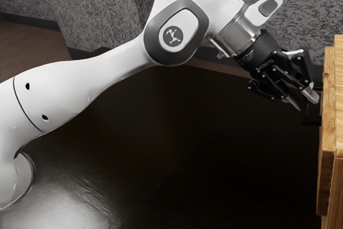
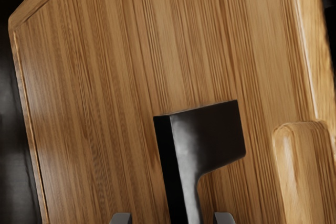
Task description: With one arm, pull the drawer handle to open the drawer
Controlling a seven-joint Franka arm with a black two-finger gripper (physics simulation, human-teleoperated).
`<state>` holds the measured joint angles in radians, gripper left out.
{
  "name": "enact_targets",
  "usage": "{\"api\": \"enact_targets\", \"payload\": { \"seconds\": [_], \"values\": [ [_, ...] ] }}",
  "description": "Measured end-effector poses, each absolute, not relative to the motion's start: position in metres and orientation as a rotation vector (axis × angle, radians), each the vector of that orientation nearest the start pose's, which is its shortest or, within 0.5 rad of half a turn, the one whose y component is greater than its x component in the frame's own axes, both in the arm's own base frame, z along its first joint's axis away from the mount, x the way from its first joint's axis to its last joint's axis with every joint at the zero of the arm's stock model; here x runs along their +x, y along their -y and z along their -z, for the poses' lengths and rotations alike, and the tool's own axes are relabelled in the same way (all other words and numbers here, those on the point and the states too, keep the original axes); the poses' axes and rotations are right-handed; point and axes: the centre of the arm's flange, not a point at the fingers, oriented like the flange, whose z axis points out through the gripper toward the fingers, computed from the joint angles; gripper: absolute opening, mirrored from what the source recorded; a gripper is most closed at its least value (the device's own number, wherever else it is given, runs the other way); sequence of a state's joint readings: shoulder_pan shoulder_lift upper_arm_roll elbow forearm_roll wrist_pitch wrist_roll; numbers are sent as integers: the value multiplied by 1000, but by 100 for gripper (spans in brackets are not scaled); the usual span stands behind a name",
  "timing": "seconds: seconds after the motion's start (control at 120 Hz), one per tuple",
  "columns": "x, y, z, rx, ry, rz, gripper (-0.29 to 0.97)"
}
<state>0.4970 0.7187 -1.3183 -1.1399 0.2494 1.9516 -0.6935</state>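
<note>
The wooden cabinet stands at the exterior view's right edge, and its drawer front (image 1: 331, 105) faces the arm. A black handle (image 1: 312, 117) sticks out from that front. My gripper (image 1: 310, 100) hangs right at the handle, tilted down toward it, with the fingers apart. In the wrist view the handle (image 2: 202, 145) is a black L-shaped bar against the grained wood of the drawer front (image 2: 105, 103). Its stem runs down between my two fingertips (image 2: 121, 217). A small gap shows on each side of the stem, so the gripper is open around the handle.
The dark table top (image 1: 187, 175) stretches beneath the arm. A grey speckled wall (image 1: 80, 4) rises behind. A second rounded wooden panel (image 2: 302, 177) sits beside the drawer front, close to the handle.
</note>
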Motion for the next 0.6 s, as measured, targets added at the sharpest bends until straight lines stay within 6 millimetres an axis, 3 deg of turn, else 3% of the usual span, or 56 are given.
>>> {"api": "enact_targets", "payload": {
  "seconds": [0.167,0.6],
  "values": [
    [654,217,-653,2430,-171,-205,9],
    [633,190,-650,2422,-164,-147,9]
  ]
}}
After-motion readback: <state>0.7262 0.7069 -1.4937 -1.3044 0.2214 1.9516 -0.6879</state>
